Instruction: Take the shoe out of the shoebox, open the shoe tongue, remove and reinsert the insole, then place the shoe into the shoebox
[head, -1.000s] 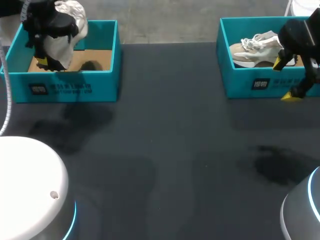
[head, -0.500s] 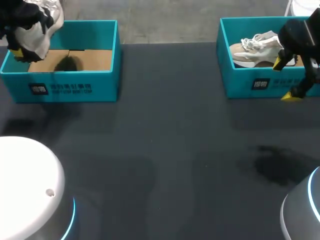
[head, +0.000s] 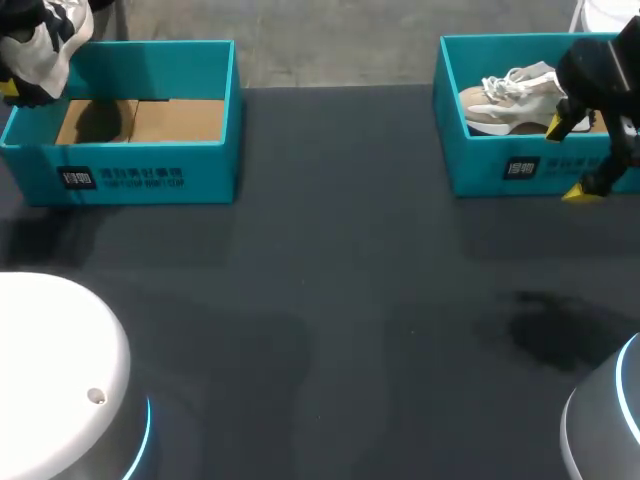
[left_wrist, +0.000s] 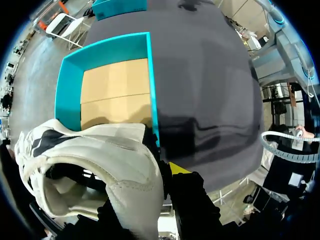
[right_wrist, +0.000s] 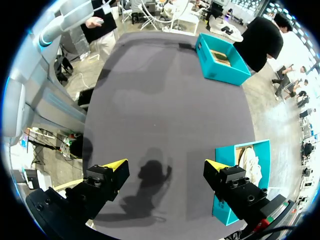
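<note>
Upper left: the left gripper (head: 22, 88) pinches the white shoe (head: 45, 40), which hangs above the far-left corner of the left shoebox (head: 150, 170). Good practice would be to clear the wall, then set the shoe sole-down on open table. Upper right: the right gripper (head: 568, 158), fingers spread, holds nothing.

The white shoe (head: 38, 48), with dark panels, hangs lifted above the far-left corner of the left shoebox (head: 200, 160) — teal, open, brown floor showing. The right shoebox (head: 480, 175) — also teal and open — holds a second shoe (head: 510, 98), pale with white laces.
</note>
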